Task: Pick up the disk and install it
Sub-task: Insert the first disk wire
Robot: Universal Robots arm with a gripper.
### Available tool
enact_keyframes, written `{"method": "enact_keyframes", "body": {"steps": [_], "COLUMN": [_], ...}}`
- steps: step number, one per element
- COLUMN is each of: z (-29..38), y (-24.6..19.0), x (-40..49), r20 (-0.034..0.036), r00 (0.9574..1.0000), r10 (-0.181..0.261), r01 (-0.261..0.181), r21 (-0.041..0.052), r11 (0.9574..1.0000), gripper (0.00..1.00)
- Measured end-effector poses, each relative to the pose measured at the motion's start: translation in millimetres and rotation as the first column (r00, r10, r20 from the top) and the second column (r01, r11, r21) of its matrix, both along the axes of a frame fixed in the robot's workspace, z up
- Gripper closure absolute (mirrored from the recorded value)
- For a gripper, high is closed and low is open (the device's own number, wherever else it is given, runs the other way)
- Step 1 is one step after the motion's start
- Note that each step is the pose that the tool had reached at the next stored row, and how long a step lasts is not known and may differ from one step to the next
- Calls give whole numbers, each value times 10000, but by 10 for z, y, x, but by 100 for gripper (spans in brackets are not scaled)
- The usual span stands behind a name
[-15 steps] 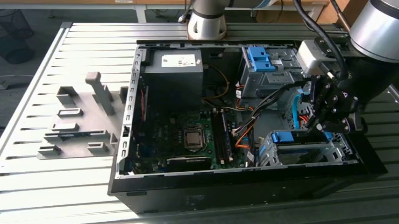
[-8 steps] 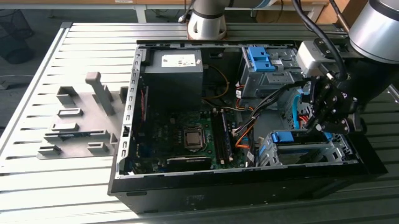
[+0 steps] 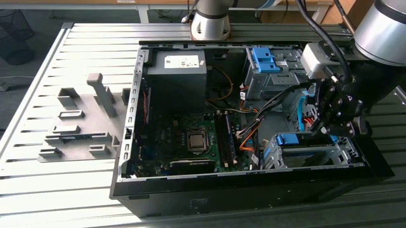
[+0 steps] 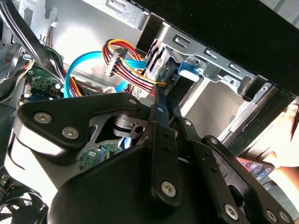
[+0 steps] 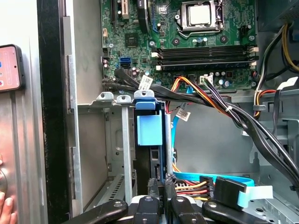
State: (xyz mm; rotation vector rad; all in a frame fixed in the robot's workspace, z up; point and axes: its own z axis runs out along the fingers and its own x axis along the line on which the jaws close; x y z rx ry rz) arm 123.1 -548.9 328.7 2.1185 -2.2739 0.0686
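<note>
An open black desktop computer case (image 3: 254, 190) lies on its side on a slatted grey metal table (image 3: 82, 38), showing a green motherboard (image 3: 190, 142) with a square silver processor (image 3: 196, 140).

In the exterior view, the robot arm's black gripper (image 3: 330, 128) reaches down into the case at the exterior view's right, just above a grey metal drive bay (image 3: 311, 154). A second grey bay with a blue plastic latch bracket (image 3: 263, 59) sits further back in the case.

In the first wrist view, the disk (image 5: 150, 135), seen edge-on with its blue plastic carrier frame, stands upright in a slot of the grey bay (image 5: 107, 140). The gripper's (image 5: 161, 184) slim dark fingers (image 5: 153, 186) sit close together on the disk's near edge, apparently clamped on it. A bundle of black, orange, yellow and red cables (image 5: 219, 105) crosses just beyond the bay, and a light-blue flat data cable (image 5: 224, 179) lies beside the gripper.

White tags on the cables and a label on the black power supply (image 3: 178, 71) carry print too small to read.

A hand (image 5: 5, 207) rests outside the case wall, near a phone with a lit screen (image 5: 10, 67).
</note>
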Motion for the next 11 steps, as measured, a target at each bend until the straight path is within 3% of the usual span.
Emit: {"method": "enact_keyframes", "body": {"steps": [11], "z": [1], "y": [0], "x": [0], "r20": [-1], "r00": [10000], "r10": [0], "r01": [0], "r21": [5], "r11": [10000], "gripper": [82]}}
